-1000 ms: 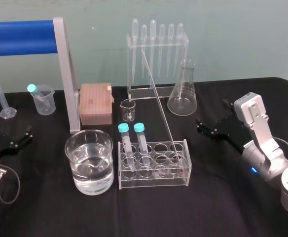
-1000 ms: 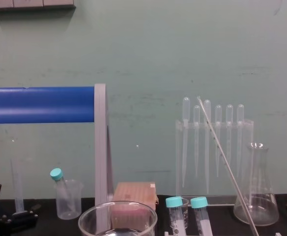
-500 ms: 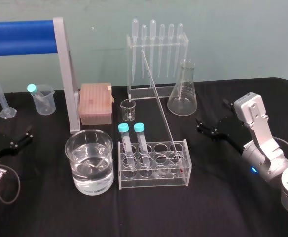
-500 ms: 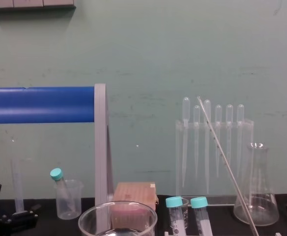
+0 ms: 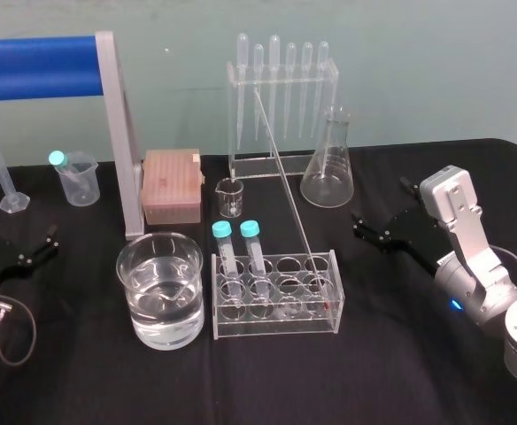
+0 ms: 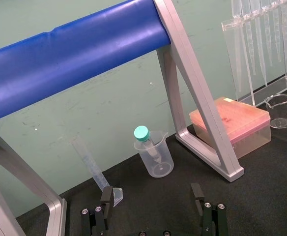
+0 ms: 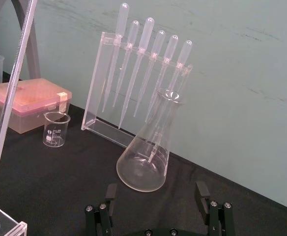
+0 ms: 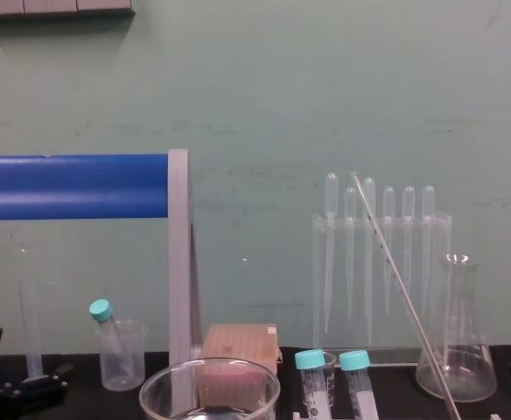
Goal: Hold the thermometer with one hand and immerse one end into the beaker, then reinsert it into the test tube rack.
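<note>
Both sat wide open, empty: left pincer [image 5: 37,248] lower left, right pincer [image 5: 381,211] right. Thermometer [image 5: 283,173] leaned in rack [image 5: 276,314], centre frame, beaker [image 5: 165,336] just left. Risk: an off-centre grip could slip on the glass or tip the rack.

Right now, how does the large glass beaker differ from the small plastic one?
The large beaker is far wider than the small plastic beaker. The large beaker holds clear liquid; the small plastic beaker holds a leaning teal-capped tube. Both are clear and upright. Left gripper and right gripper: open, touching neither.
</note>
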You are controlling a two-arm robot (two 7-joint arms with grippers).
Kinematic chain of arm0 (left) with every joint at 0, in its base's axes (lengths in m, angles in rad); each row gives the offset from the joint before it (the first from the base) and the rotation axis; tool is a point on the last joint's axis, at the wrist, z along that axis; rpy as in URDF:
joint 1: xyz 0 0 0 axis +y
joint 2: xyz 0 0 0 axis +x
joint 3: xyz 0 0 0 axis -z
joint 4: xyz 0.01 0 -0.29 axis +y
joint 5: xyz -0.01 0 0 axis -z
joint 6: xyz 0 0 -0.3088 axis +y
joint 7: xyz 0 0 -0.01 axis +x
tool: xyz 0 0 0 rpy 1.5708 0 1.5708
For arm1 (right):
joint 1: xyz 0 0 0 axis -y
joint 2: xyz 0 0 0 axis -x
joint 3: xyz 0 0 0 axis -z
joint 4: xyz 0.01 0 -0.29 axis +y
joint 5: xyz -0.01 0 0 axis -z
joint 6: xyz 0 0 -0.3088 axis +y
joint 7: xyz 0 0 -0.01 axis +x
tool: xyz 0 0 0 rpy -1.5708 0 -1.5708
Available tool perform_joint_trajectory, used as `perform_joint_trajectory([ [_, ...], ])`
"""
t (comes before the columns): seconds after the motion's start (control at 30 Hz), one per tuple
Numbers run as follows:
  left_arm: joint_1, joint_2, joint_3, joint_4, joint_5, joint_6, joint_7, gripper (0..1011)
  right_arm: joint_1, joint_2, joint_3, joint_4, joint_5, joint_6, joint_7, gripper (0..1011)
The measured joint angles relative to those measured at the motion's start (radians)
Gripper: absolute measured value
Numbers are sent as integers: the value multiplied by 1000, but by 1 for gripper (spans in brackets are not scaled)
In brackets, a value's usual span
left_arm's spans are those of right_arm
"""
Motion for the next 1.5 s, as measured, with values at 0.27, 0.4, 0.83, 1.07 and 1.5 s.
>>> perform_joint_trajectory([
  [0.27, 0, 0, 0, 0, 0, 0, 0, 1008, 0, 0, 0, 0, 0, 0, 0, 1003],
  [0.4, 0, 0, 0, 0, 0, 0, 0, 1008, 0, 0, 0, 0, 0, 0, 0, 1003],
  [0.83, 0, 0, 0, 0, 0, 0, 0, 1008, 0, 0, 0, 0, 0, 0, 0, 1003],
  [1.07, 0, 0, 0, 0, 0, 0, 0, 1008, -15, -5, 69, -39, 16, -30, -26, 1003],
  [1.5, 0, 0, 0, 0, 0, 0, 0, 1008, 16, -46, 137, -165, 149, -120, 115, 1003],
])
